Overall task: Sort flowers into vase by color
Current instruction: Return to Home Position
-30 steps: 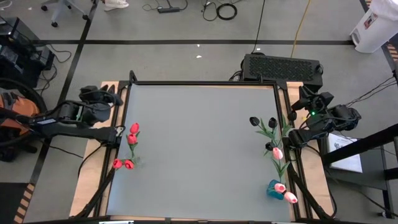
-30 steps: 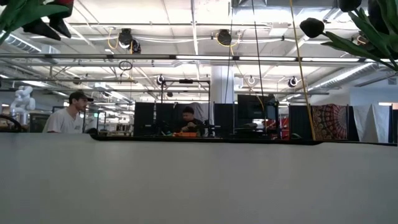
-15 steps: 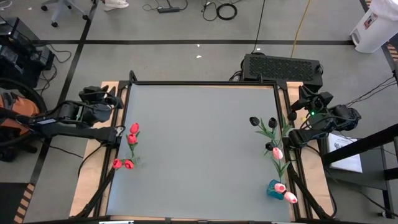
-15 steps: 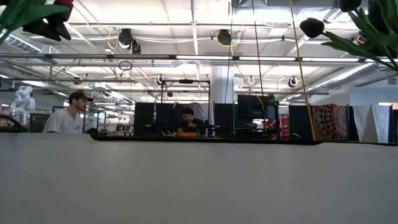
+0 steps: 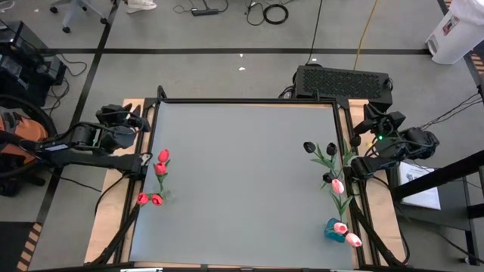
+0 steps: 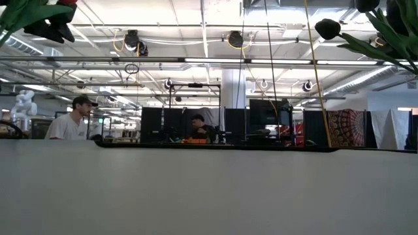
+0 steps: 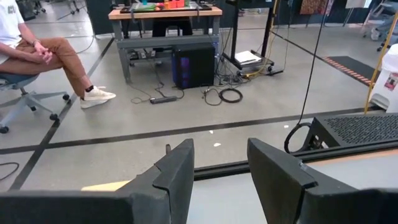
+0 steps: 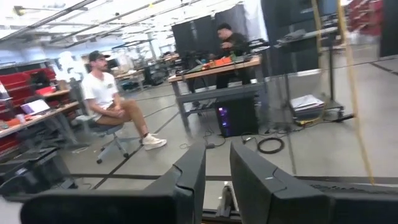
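Seemingly sorted: red flowers at the table's left edge, black flowers and pink flowers at its right, so left gripper and right gripper sit off-table, fingers parted, empty.

A black perforated box lies beyond the grey table. In the room, a person sits near a desk.

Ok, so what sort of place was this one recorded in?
Probably an open-plan robotics lab or workshop: an exposed ceiling with ducts and strip lights, a workbench with a computer tower under it and cables beside it, and a person seated beyond the robot's grey table.
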Tool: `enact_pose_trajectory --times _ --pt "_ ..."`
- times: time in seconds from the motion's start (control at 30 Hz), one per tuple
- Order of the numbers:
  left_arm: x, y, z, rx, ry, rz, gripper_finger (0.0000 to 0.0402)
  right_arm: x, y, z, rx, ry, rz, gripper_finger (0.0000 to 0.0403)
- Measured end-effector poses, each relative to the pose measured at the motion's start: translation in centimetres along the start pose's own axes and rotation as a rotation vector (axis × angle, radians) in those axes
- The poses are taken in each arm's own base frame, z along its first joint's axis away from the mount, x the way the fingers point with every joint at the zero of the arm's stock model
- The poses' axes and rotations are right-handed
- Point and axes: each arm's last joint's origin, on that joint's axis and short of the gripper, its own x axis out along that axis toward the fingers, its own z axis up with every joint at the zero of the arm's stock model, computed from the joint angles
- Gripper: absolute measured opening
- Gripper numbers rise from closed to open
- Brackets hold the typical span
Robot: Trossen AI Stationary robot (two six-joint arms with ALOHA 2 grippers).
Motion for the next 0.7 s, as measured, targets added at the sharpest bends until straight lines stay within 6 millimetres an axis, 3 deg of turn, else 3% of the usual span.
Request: enact_pose_trajectory --times 0.2,0.7 --pt "0.1 0.1 0.0 -0.011 0.009 0.027 0.0157 -0.5 -0.4 0.1 0.000 -0.044 -0.155 0.0066" --pt "0.9 1.1 -0.1 -0.129 0.136 0.218 0.0157 -3.2 -1.1 0.3 -0.001 -0.232 -0.805 0.0066"
